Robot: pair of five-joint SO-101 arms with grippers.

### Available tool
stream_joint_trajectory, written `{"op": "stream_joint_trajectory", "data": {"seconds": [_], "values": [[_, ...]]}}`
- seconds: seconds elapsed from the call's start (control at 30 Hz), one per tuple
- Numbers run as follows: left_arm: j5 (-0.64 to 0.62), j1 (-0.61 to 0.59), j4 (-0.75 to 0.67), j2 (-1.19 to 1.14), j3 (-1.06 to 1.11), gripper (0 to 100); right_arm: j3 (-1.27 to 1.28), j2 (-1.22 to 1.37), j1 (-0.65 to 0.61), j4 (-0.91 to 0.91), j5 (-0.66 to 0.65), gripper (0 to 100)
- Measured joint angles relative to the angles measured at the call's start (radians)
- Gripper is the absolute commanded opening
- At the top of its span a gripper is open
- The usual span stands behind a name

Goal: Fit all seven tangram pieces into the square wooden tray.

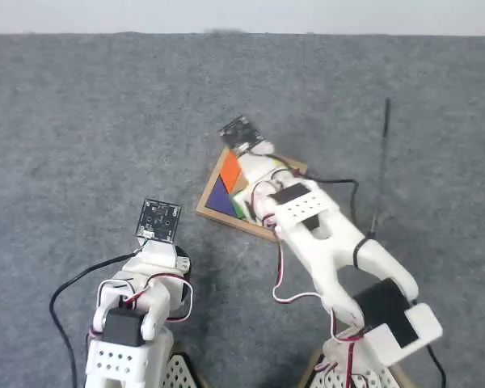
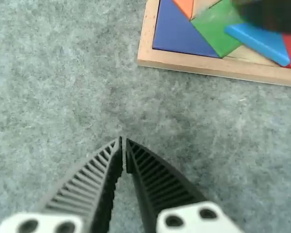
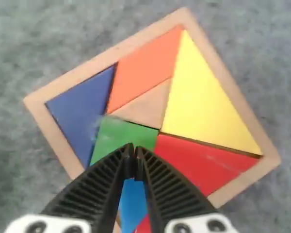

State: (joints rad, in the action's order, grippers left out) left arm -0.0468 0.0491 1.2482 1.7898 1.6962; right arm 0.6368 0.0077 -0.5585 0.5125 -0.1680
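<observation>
Right gripper: jaws together, tips at the green piece, light-blue piece just beneath, both inside the square wooden tray. Left gripper: jaws together, over grey carpet, tray well apart.

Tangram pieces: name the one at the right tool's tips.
The green piece, wedged between the dark blue triangle and the red one; the shut right tool points onto its edge.

Grey, felt-like covering of the worktop, filling most of the high view. A pale, plain band runs along the top edge of the frame. At centre right, a thin dark rod sticks up from the right arm, running nearly vertically in the frame.
</observation>
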Motion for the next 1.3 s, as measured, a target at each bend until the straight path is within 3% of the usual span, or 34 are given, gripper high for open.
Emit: {"op": "stream_joint_trajectory", "data": {"seconds": [0.63, 1.03, 1.3], "values": [[0.0, 0.0, 0.0, 0.0, 0.0, 1, 0.029, -0.012, -0.011, 0.107, 0.0, 0.9], [0.0, 0.0, 0.0, 0.0, 0.0, 1, 0.311, -0.431, -0.009, 0.091, -0.002, 0.9], [0.0, 0.0, 0.0, 0.0, 0.0, 1, 0.353, -0.509, 0.098, 0.153, 0.003, 0.9]]}}
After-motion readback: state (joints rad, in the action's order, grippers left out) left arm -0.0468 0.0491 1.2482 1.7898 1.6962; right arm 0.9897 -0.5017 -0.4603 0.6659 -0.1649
